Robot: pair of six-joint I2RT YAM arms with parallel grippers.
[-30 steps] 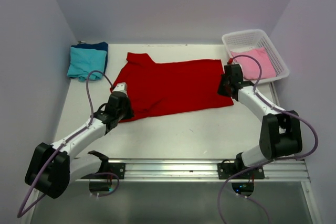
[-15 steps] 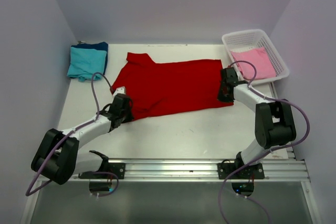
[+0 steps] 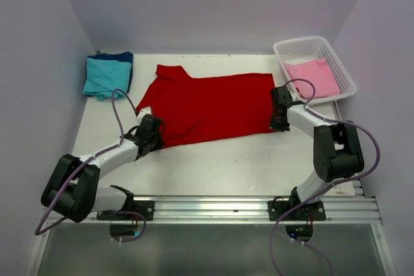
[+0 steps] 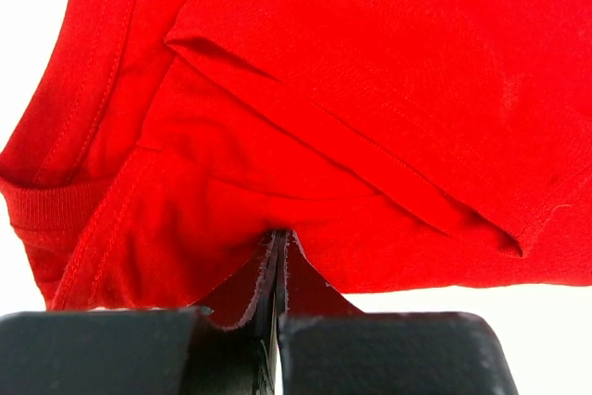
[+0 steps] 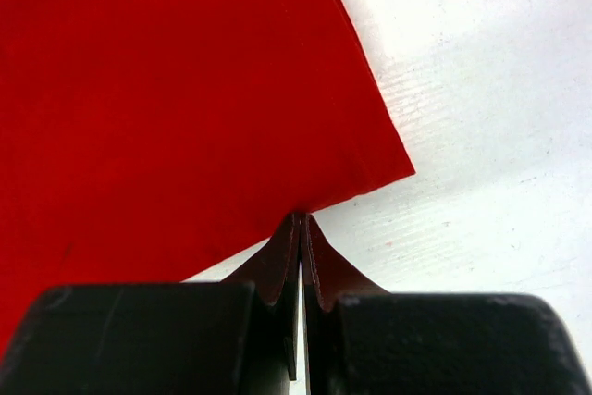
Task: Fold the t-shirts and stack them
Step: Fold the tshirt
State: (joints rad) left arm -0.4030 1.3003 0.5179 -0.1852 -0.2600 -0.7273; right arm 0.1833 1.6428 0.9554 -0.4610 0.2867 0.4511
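red t-shirt (image 3: 210,105) lies flat across the middle of the top view, touched near both lower corners.
it's light, limp cloth, likely to sag and drag, so take it by the hems: your left gripper (image 4: 277,261) is shut and empty near the lower-left edge, your right gripper (image 5: 301,233) likewise near the lower-right hem corner.
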